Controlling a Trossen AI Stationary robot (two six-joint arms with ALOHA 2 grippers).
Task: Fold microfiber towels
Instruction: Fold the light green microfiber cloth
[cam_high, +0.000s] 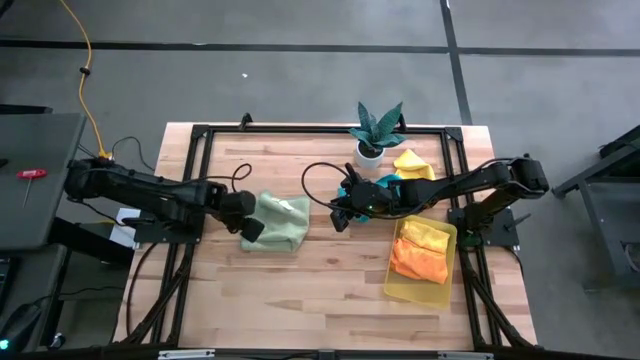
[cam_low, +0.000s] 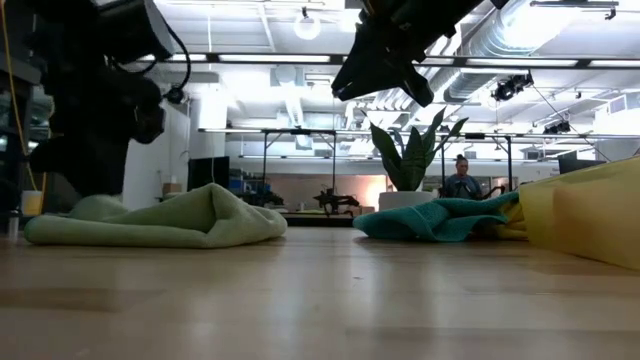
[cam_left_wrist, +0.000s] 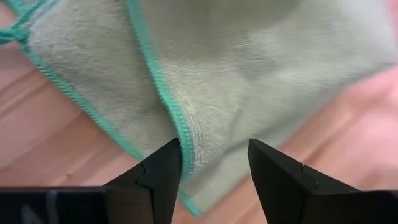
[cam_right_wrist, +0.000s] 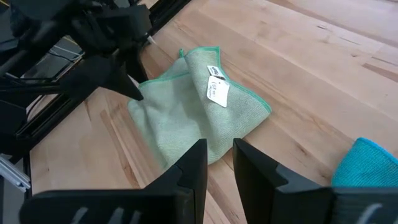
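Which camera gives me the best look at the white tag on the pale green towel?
The right wrist view: the tag lies face-up on the pale green towel, unobstructed. The high view shows it only as a pale speck. The low view and the left wrist view show the towel but no tag.

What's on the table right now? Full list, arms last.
Green towel: 1, pale green, partly folded, left of table centre, white tag on top.
Teal towel: 1, teal, bunched near the plant.
Yellow towel: 1, yellow, right of the plant.
Tray: 1, translucent yellow, right side, holding folded yellow and orange towels.
Plant: 1, green, white pot, far edge.
Person: 1, far back in the room.
Left gripper: open, fingers at the green towel's hemmed edge.
Right gripper: empty, jaws narrowly apart, raised above table centre.
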